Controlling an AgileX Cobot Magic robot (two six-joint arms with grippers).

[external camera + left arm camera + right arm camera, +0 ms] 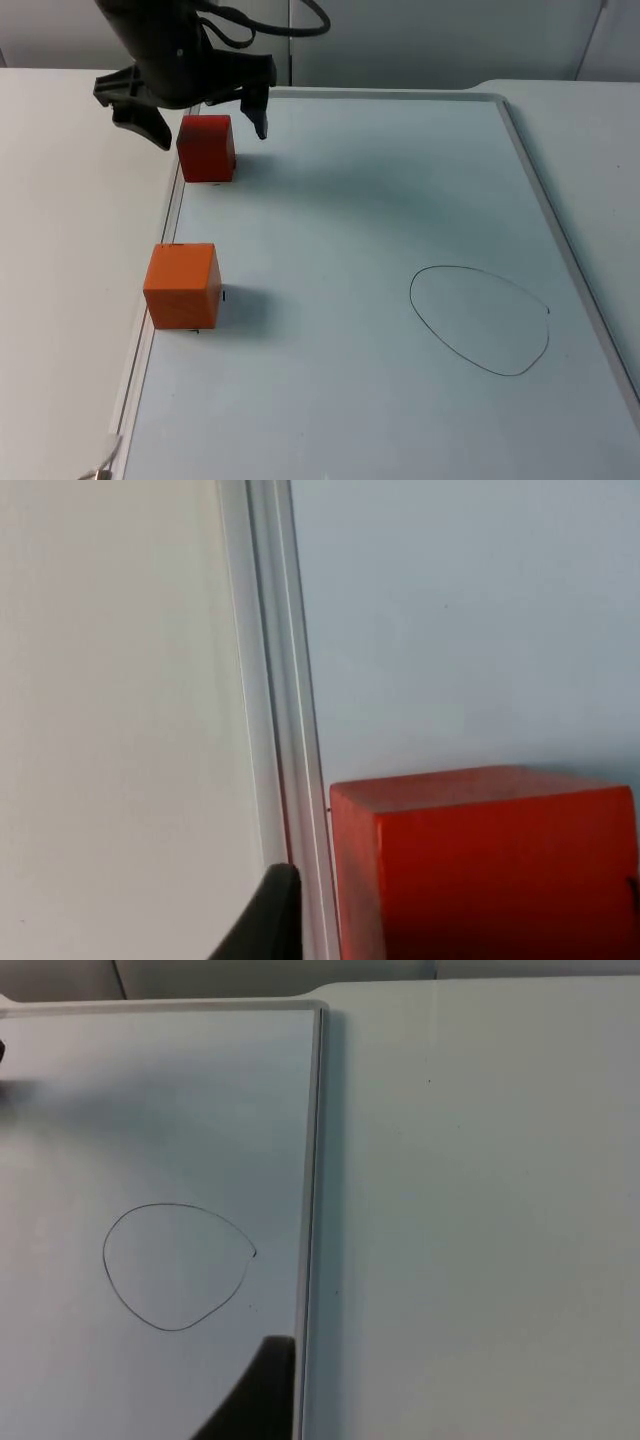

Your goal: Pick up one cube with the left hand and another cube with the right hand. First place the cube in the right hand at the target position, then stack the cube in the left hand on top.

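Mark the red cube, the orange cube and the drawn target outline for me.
red cube [206,150]: top view, front face.
orange cube [181,268]: top view, top face.
drawn target outline [413,300]: top view, left side of the pen line.

Looks like a robot lab/test bench, not a home. White table [60,200] w/ a framed whiteboard [380,200] laid flat on it, a hand-drawn circle [480,320] at lower right as target mark. Grey partition wall [450,40] along top of frame, bare otherwise.
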